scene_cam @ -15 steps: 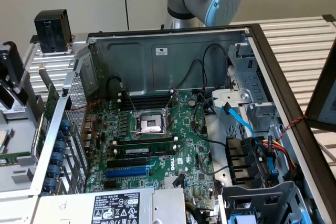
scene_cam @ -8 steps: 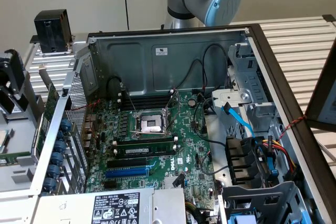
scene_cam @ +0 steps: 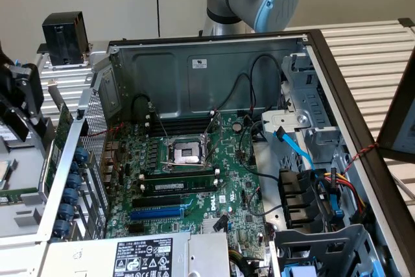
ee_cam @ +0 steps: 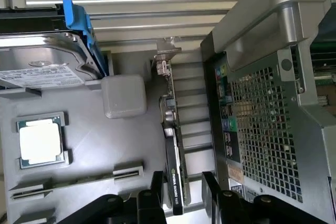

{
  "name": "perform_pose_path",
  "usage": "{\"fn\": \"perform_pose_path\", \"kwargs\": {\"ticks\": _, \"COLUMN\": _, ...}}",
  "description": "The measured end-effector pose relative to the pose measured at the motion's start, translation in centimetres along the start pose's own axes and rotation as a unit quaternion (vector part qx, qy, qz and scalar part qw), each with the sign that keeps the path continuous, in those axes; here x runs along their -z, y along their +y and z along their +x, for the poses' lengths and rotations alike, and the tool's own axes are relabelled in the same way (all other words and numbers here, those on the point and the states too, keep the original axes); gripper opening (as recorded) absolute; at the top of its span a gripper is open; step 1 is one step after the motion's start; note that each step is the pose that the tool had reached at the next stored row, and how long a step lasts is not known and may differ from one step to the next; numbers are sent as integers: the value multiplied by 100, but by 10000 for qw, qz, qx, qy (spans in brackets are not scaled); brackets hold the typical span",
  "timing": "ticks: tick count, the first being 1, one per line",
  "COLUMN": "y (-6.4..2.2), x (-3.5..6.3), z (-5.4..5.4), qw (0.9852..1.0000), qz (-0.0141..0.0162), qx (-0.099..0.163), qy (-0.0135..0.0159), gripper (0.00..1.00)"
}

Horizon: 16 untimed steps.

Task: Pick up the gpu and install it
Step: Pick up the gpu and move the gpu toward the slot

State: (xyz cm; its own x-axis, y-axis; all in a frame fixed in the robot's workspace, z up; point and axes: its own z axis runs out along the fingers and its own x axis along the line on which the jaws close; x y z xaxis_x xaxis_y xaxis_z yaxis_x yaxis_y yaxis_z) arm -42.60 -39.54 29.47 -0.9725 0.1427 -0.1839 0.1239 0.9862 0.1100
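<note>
The tool [ee_cam: 181, 200] hung with its jaws wide on either side of the gpu [ee_cam: 172, 129], a gap showing between the card and one finger; the gpu stood on edge just outside the perforated rear wall of the open computer case [ee_cam: 262, 129], between it and a grey tray [ee_cam: 105, 145]; the tray carried a processor chip [ee_cam: 41, 141], a memory stick [ee_cam: 79, 179] and a hard drive [ee_cam: 42, 66]; the green motherboard [scene_cam: 240, 192] lay inside the case.
</note>
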Motion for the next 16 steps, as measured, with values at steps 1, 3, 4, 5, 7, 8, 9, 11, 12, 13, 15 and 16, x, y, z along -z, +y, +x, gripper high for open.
{"fn": "perform_pose_path", "kwargs": {"ticks": 1, "y": -1, "x": -11, "z": 1, "qw": 10000, "qz": -2, "qx": 45, "qy": 14, "gripper": 42}}
{"fn": "perform_pose_path", "kwargs": {"ticks": 3, "y": -4, "x": -38, "z": 0, "qw": 9999, "qz": -15, "qx": 138, "qy": 28, "gripper": 42}}
{"fn": "perform_pose_path", "kwargs": {"ticks": 4, "y": -4, "x": -51, "z": 1, "qw": 9998, "qz": -23, "qx": 178, "qy": 32, "gripper": 42}}
{"fn": "perform_pose_path", "kwargs": {"ticks": 5, "y": -5, "x": -62, "z": 3, "qw": 9998, "qz": -29, "qx": 208, "qy": 27, "gripper": 42}}
{"fn": "perform_pose_path", "kwargs": {"ticks": 7, "y": -9, "x": -85, "z": 7, "qw": 9998, "qz": -35, "qx": 219, "qy": 10, "gripper": 42}}
{"fn": "perform_pose_path", "kwargs": {"ticks": 8, "y": -11, "x": -103, "z": 11, "qw": 9998, "qz": -36, "qx": 220, "qy": 9, "gripper": 42}}
{"fn": "perform_pose_path", "kwargs": {"ticks": 9, "y": -13, "x": -121, "z": 14, "qw": 9997, "qz": -37, "qx": 222, "qy": 8, "gripper": 42}}
{"fn": "perform_pose_path", "kwargs": {"ticks": 11, "y": -17, "x": -157, "z": 21, "qw": 9997, "qz": -37, "qx": 226, "qy": 8, "gripper": 42}}
{"fn": "perform_pose_path", "kwargs": {"ticks": 12, "y": -19, "x": -172, "z": 23, "qw": 9997, "qz": -40, "qx": 228, "qy": 9, "gripper": 42}}
{"fn": "perform_pose_path", "kwargs": {"ticks": 13, "y": -20, "x": -179, "z": 23, "qw": 9997, "qz": -51, "qx": 228, "qy": 8, "gripper": 42}}
{"fn": "perform_pose_path", "kwargs": {"ticks": 15, "y": -22, "x": -192, "z": 23, "qw": 9997, "qz": -83, "qx": 222, "qy": 8, "gripper": 42}}
{"fn": "perform_pose_path", "kwargs": {"ticks": 16, "y": -22, "x": -201, "z": 24, "qw": 9997, "qz": -106, "qx": 217, "qy": 9, "gripper": 42}}
